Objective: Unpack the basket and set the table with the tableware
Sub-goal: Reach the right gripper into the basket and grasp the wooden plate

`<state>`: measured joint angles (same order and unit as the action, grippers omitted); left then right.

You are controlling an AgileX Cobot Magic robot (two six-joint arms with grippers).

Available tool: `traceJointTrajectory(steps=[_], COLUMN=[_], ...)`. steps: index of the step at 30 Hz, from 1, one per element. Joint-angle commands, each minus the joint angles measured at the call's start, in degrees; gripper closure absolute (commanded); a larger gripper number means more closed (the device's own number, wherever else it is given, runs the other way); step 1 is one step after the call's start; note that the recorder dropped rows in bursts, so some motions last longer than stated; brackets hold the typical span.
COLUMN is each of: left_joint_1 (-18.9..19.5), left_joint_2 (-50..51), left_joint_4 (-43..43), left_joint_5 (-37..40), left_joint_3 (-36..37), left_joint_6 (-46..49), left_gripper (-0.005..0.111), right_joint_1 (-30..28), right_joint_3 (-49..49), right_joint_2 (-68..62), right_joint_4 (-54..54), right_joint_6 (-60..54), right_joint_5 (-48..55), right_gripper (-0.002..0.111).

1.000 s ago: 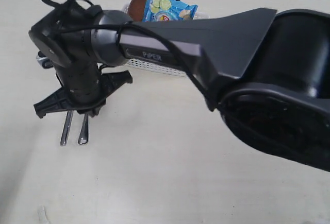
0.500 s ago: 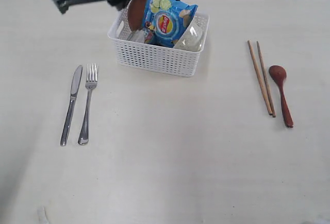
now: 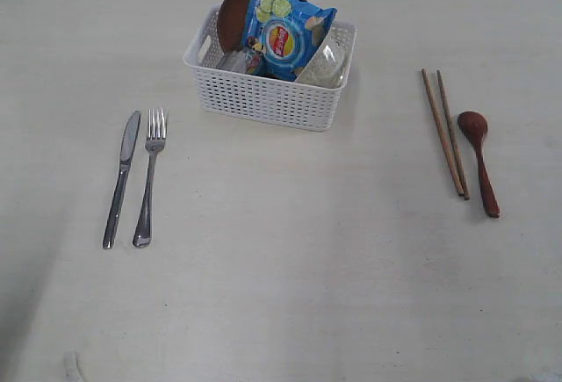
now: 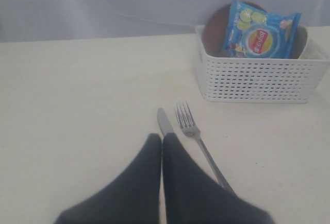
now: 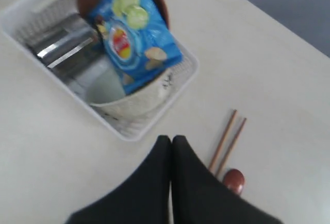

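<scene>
The cutlery stage looks finished, and the larger pieces have yet to come out. On the left of the worktop [image 3: 281, 277] the knife [image 3: 120, 180] and fork [image 3: 149, 178] lie side by side, with the knife on the outside and a small gap between them. On the right lie the two chopsticks [image 3: 446, 132], with the dark wooden spoon [image 3: 480, 162] just to their right.

The white basket [image 3: 263, 101] sits at the far middle, well apart from both groups. In it the brown plate [image 3: 230, 15] stands on edge at the far side, and the blue crisp packet [image 3: 285, 29] leans against it. The off-white bowl [image 5: 136, 100] is tipped at the right end, and the steel cup [image 5: 62, 49] lies at the left end.

Neither arm shows in the exterior view. The left end effector [image 4: 162, 137] is clenched with nothing between its fingers and hangs short of the knife and fork. The right end effector [image 5: 171, 140] is likewise clenched and empty, up high and on the move.

The step in hand is probably fetching the next item from the basket. That calls for one end effector to spread its fingers, drop past the basket rim and pinch a rim or edge. The packet overlaps the plate and part of the bowl, so it could snag or get dragged out along with them.
</scene>
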<state>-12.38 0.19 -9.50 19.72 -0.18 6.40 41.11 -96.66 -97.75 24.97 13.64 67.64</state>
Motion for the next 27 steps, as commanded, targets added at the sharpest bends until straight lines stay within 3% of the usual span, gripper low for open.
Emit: traceJointTrajectory(steps=[1, 9, 21, 27], left_joint_1=[-0.3, -0.3, -0.3, -0.3], left_joint_2=[-0.2, -0.2, -0.2, -0.2], left_joint_4=[0.0, 0.1, 0.1, 0.1], left_joint_5=[-0.1, -0.1, -0.1, -0.1], left_joint_3=[0.2, 0.2, 0.2, 0.2], left_joint_6=[0.0, 0.0, 0.0, 0.0], left_gripper=[0.107, 0.107, 0.107, 0.107], right_joint_1=[-9.2, -21.7, -22.3, -22.3], right_joint_3=[5.8, 12.8, 11.9, 6.0], right_joint_2=[0.9, 0.9, -4.1, -11.5], right_joint_4=[-4.6, -24.0, -30.7, -44.9], right_joint_6=[-5.4, -13.6, -21.8, -34.3], right_joint_5=[-5.8, -20.4, -33.6, -36.0], right_gripper=[0.109, 0.109, 0.109, 0.109])
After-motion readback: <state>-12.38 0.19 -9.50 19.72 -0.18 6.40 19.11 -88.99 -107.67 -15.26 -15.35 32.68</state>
